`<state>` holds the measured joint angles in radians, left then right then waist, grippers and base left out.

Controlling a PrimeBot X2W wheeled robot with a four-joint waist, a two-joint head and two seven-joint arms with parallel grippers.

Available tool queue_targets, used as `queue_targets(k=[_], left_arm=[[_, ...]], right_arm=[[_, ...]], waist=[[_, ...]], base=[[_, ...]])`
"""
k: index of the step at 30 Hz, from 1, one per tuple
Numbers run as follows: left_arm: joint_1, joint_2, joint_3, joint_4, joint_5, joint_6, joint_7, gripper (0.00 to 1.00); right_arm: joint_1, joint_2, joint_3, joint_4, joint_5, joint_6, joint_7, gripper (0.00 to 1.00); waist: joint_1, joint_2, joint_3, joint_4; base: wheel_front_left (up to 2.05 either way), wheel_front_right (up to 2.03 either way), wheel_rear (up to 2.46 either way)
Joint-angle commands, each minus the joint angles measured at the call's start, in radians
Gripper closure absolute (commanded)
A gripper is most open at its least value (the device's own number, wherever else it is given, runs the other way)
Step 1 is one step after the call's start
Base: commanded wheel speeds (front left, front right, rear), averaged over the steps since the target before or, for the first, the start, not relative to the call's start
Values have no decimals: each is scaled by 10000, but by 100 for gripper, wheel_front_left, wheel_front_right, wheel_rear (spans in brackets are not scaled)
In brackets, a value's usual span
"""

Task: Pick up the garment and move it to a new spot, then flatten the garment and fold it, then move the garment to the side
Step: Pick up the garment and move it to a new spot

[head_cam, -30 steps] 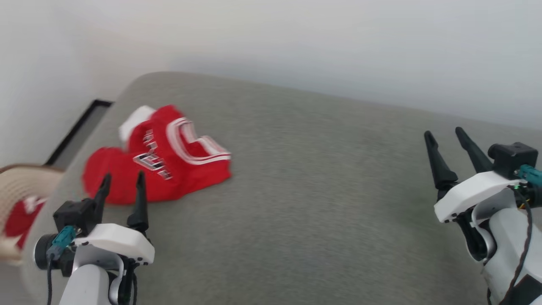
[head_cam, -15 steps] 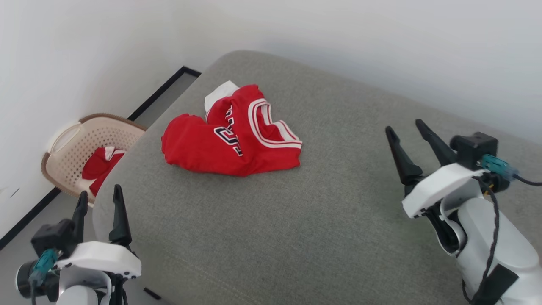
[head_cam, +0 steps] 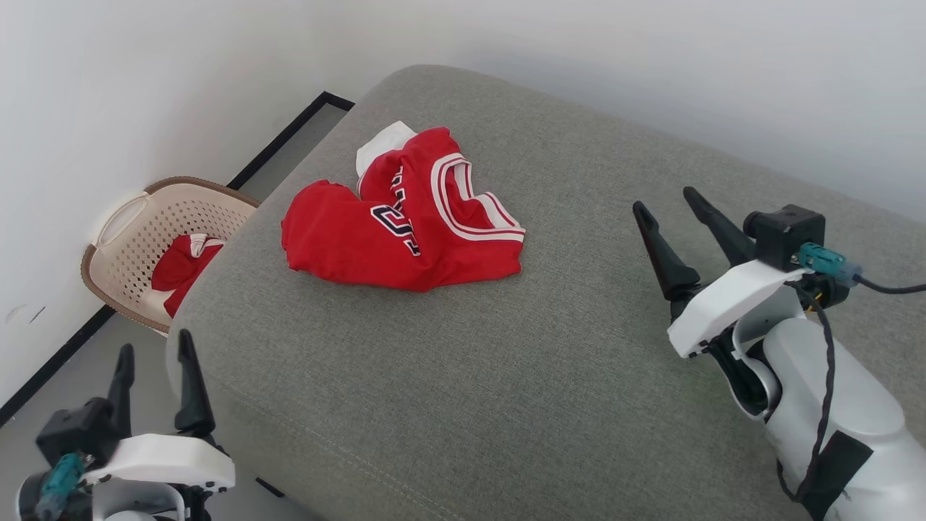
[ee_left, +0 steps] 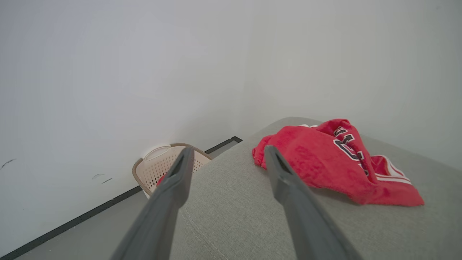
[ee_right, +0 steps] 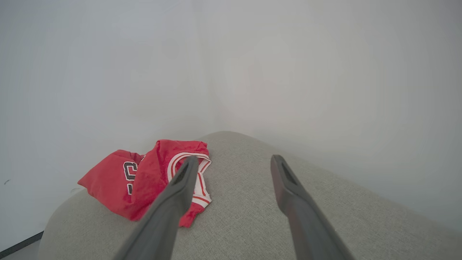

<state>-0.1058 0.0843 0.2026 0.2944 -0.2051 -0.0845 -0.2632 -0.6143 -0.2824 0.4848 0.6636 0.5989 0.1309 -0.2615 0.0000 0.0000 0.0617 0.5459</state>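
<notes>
The garment [head_cam: 401,221], a red jersey with white sleeves, striped trim and dark lettering, lies crumpled near the far left corner of the grey cushioned surface [head_cam: 506,362]. It also lies ahead in the left wrist view as the garment [ee_left: 335,162] and in the right wrist view as the garment [ee_right: 144,177]. My left gripper [head_cam: 153,349] hangs open at the lower left, off the cushion's near left corner, with nothing in it. My right gripper [head_cam: 665,199] is open above the cushion's right side, well clear of the jersey.
A beige perforated laundry basket [head_cam: 126,242] stands on the floor left of the cushion with another red and white cloth [head_cam: 177,264] inside. White walls close the corner behind. A black baseboard strip [head_cam: 286,137] runs along the floor.
The head camera has swung left and downward, bringing the basket and floor into view. Both grippers stay open and the jersey lies as before.
</notes>
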Motion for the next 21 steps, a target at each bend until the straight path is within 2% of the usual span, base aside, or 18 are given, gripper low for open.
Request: queue_targets(k=[1,6,10,17,18,21], left_arm=[[-102,-42,-44,46,150,-77,-22,0],[-571,-75,-405,381,271,-224,-22,0],[-1361,121,-1041,1017,481,-380,-22,0],[-3153,746,-1721,2145,225,-463,-15,0],[-3153,746,-1721,2145,225,-463,-15,0],[-4045,1365,-2089,2818,244,-439,62,0]], right_arm=[[-57,-65,-11,12,70,-3,-44,0],[237,-179,-244,-135,49,-3,-44,0],[607,-231,-523,-354,-61,-3,-44,0],[572,-133,-242,-903,-260,-5,-44,0],[572,-133,-242,-903,-260,-5,-44,0],[416,-130,-119,-1131,-273,-3,-44,0]], waist=[[0,0,4,-16],[0,0,19,-86],[0,0,39,-201],[0,0,760,-1549],[0,0,760,-1549],[0,0,1140,-2157]], base=[[0,0,0],[0,0,0],[0,0,0],[0,0,0],[0,0,0],[0,0,0]])
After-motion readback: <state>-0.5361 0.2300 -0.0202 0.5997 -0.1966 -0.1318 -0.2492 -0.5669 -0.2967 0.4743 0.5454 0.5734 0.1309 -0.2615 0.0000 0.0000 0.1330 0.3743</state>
